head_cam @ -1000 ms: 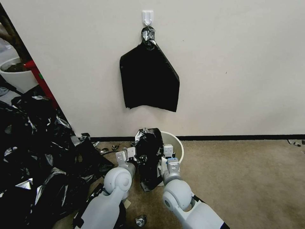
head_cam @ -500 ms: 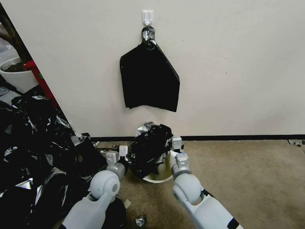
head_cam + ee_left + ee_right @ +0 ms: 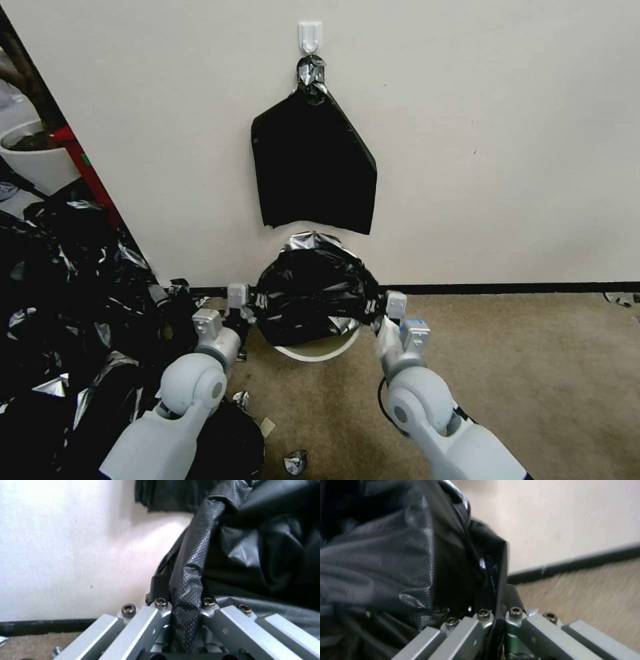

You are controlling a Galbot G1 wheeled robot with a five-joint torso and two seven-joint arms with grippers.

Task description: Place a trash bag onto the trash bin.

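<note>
Now | beige carpet [image 3: 533, 373], white wall [image 3: 500, 133] | left gripper [image 3: 241, 308], right gripper [image 3: 392, 312] pinch trash bag [image 3: 310, 293] over trash bin [image 3: 313, 350]

No readable text, label, brand, number or sign anywhere.

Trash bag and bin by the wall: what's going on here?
Both arms hold the trash bag stretched wide above the trash bin, whose near rim peeks out below. The left end effector pinches one edge and the right end effector the other. The bag is spread over the bin, not yet fitted on its rim.
</note>
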